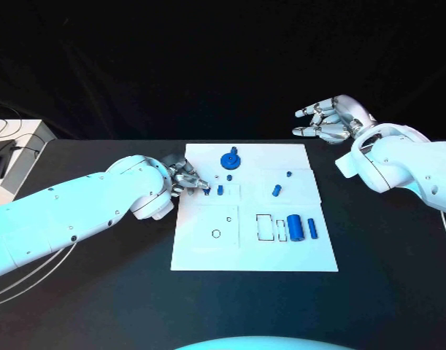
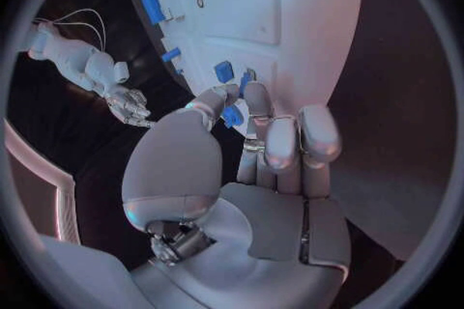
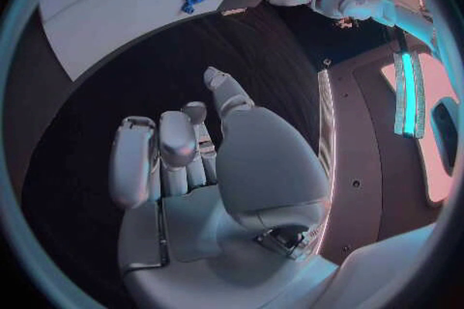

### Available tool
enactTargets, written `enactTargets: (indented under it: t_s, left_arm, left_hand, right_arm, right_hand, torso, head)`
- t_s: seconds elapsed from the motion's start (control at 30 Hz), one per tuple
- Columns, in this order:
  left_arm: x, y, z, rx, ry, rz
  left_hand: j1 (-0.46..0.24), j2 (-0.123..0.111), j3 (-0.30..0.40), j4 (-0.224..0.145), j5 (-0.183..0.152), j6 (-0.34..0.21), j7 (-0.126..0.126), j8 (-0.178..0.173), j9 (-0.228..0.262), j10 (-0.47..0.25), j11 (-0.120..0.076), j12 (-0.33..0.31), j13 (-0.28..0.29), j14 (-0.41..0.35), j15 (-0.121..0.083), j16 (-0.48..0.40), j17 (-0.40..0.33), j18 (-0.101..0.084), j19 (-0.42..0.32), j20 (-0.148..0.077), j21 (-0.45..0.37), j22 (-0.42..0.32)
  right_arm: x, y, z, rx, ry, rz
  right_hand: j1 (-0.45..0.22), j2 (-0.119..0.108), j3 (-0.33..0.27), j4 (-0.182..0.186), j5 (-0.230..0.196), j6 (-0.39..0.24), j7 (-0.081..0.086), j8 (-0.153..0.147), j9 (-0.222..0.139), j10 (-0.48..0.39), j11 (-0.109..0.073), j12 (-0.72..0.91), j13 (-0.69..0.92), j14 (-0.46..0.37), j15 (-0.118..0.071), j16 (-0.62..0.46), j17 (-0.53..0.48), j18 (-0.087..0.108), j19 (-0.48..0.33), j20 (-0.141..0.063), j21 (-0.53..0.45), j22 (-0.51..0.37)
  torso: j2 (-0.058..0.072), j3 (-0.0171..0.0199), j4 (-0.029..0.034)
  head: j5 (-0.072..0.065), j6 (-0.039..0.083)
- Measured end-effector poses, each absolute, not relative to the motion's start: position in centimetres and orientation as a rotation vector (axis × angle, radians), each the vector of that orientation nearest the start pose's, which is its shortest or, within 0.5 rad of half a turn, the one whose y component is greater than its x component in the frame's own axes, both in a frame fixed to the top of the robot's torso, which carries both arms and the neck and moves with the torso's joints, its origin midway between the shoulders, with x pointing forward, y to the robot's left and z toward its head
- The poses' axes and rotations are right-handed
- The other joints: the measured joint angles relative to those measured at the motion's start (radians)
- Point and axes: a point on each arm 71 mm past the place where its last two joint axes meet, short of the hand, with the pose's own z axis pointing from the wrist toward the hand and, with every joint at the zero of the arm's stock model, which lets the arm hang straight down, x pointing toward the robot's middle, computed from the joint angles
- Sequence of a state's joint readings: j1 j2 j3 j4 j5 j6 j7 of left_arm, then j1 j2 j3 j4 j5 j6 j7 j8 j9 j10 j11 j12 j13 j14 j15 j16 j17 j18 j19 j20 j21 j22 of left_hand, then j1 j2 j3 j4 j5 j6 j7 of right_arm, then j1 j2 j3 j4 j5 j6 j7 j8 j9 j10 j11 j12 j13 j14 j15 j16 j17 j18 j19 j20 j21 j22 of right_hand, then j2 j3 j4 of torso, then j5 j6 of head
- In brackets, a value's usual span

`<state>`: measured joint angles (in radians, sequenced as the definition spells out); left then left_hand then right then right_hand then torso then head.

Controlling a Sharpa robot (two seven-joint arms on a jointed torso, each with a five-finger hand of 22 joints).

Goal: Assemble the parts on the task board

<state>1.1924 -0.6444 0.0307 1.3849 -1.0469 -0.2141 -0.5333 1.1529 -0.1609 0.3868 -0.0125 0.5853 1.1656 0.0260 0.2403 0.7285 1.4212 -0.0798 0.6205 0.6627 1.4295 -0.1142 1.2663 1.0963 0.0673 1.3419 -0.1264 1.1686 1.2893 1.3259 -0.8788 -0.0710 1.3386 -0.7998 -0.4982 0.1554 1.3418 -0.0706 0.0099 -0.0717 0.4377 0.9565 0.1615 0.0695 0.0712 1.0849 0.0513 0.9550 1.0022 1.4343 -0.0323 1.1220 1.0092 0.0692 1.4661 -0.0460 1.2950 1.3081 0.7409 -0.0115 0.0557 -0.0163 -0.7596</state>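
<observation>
Two hands are before you: your left hand [image 1: 184,177] rests at the left edge of the task board [image 1: 252,248], its fingertips [image 2: 224,98] pinching a small blue part [image 2: 232,116] there. Your right hand [image 1: 331,119] hangs off the board's far right corner, fingers apart, holding nothing. More blue parts lie on the board, among them a round blue piece [image 1: 231,160] near its far edge.
</observation>
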Motion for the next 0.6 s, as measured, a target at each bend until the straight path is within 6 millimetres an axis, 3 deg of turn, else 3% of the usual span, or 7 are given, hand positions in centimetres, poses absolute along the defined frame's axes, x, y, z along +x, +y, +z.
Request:
enactTargets:
  t_s: [0.6]
  left_arm:
    - [51.29,16.11,-19.95,-0.407,2.022,-0.517]
  left_hand:
    - [0.004,-0.004,0.003,0.003,0.004,0.006,0.001,0.002,0.000,0.003,0.003,0.000,0.001,0.000,0.000,0.000,0.000,0.000,0.000,0.000,0.000,0.001]
  right_arm:
    - [53.43,-28.72,-12.88,0.431,1.400,0.842]
  right_hand:
    - [-0.003,0.003,0.000,0.000,0.004,0.001,-0.002,0.000,0.000,0.001,0.001,0.000,0.000,0.000,0.000,0.000,0.000,0.000,0.000,0.000,0.000,0.000]
  torso:
    - [0.000,-0.0005,0.0003]
  head:
    - [0.001,-0.004]
